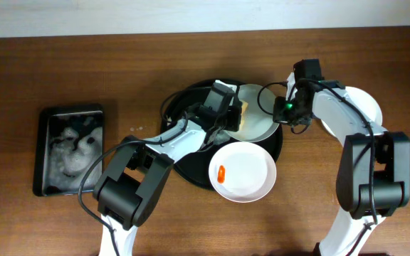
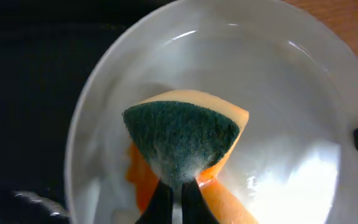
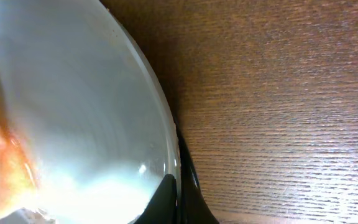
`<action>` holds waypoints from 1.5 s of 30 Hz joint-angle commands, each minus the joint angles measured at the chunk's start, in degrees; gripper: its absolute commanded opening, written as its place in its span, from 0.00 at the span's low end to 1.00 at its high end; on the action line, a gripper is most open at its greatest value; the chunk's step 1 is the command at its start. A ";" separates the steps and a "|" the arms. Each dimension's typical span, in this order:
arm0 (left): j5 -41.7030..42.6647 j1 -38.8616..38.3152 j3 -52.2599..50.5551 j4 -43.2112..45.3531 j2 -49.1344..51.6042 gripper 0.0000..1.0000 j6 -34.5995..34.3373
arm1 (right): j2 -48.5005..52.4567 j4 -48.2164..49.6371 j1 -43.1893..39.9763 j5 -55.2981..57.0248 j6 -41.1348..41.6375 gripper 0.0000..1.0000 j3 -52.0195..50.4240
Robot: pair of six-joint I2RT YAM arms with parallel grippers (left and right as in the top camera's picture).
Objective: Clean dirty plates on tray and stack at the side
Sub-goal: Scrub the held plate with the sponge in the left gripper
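The round black tray (image 1: 189, 168) lies mid-table. A white plate (image 1: 259, 118) sits at its far right. My right gripper (image 1: 283, 108) is shut on that plate's rim, as the right wrist view shows (image 3: 178, 190). My left gripper (image 1: 226, 114) is shut on a green and orange sponge (image 2: 182, 134) and presses it on the same plate (image 2: 291, 93). A second white plate (image 1: 251, 167) lies at the tray's front with an orange-red smear (image 1: 221, 173). A third white plate (image 1: 371, 107) lies on the table at the right, partly hidden by my right arm.
A rectangular black tray (image 1: 43, 153) holding crumpled white material stands at the left. Bare wooden table (image 3: 291, 93) lies to the right of the held plate. Both arms reach over the round tray from the front.
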 commanded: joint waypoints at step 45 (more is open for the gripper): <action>7.65 15.87 16.74 -34.82 -5.55 0.00 3.50 | -8.63 -12.96 20.55 51.89 -4.42 0.04 12.02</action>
